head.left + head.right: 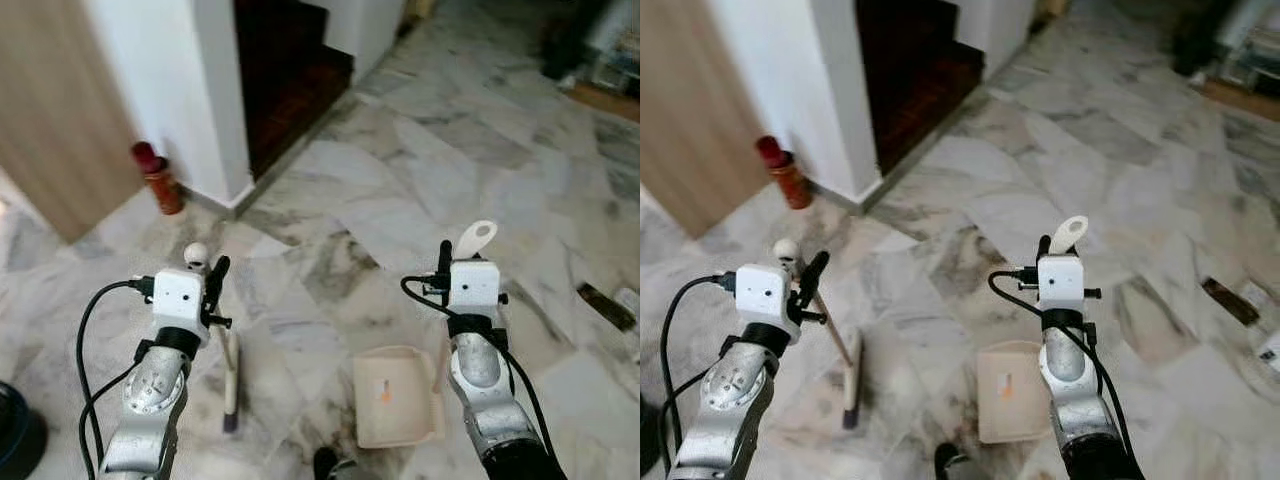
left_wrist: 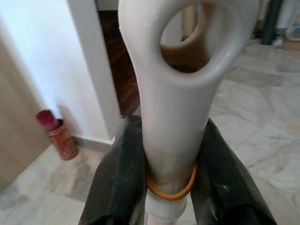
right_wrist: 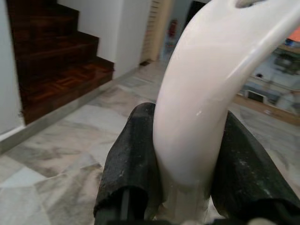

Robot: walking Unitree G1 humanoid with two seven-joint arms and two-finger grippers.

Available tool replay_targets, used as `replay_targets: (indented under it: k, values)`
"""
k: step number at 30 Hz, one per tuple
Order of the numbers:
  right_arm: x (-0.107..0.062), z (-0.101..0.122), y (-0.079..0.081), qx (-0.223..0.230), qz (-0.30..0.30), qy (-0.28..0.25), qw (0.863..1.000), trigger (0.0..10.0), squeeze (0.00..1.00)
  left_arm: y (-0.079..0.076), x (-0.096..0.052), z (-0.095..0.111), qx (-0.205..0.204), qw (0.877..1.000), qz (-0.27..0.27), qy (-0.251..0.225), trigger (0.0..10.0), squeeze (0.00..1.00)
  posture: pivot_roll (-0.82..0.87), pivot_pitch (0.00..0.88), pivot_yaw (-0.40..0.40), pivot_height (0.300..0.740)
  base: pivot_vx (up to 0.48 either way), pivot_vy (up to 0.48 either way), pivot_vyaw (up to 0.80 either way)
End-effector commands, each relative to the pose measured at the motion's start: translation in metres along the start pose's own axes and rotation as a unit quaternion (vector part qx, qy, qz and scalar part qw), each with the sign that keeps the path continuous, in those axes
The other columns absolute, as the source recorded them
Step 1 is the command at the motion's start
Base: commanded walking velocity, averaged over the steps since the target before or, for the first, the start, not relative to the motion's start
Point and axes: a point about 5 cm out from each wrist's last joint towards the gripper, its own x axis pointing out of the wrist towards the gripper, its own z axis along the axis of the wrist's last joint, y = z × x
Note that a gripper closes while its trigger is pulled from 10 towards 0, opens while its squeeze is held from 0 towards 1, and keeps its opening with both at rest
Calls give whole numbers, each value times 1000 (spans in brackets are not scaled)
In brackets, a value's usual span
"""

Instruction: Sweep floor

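So we've got both arms up in front of us over a grey-veined marble floor (image 1: 400, 180). Our left gripper (image 2: 164, 164) is clamped on the cream handle of the broom (image 1: 231, 375), with a black finger (image 2: 119, 178) pressed against each side just under the big hanging loop at the top, and there's an orange rubber band (image 2: 171, 190) wrapped round the handle right between them. From the head views the broom stick slants down from that gripper to a narrow brush head resting on the floor, just to the right of our left arm. Our right gripper (image 3: 180, 168) is squeezed around the white handle of the dustpan (image 1: 398, 395), fingers (image 3: 131, 159) tight on both sides of the curved grip. The pan itself sits flat on the floor beside our right arm, a pale tray with a little orange mark inside, close to the broom head but not touching it. Further out there's a white wall corner (image 1: 215, 100) with dark wooden stairs (image 1: 290, 70) behind it, and a small red-topped canister (image 1: 160, 178) standing at the foot of the wall next to a wooden panel (image 1: 50, 110). Off to our right a small dark flat thing (image 1: 605, 306) lies on the floor, can't tell what it is.
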Motion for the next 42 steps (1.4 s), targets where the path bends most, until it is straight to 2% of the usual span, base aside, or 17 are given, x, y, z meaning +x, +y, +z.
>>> replay_targets:
  k: [1, 8, 42]
  values:
    - [1, 2, -1, -5, 0, -7, 1000, 10000, 0, 2, 0, 4, 0, 1000, 4, -14, 10000, 0, 118, 178, -21, 740, 0, 0, -800]
    - [1, 2, -1, -6, -1, -7, 1000, 10000, 0, 2, 1, 4, 6, 1000, 2, -14, 10000, 0, 118, 177, -21, 740, 0, -259, -800]
    - [1, 1, 1, -4, 2, -6, 1000, 10000, 0, -2, 2, 4, -8, 1000, -6, -16, 10000, 0, 121, 169, -22, 740, 0, 0, -800]
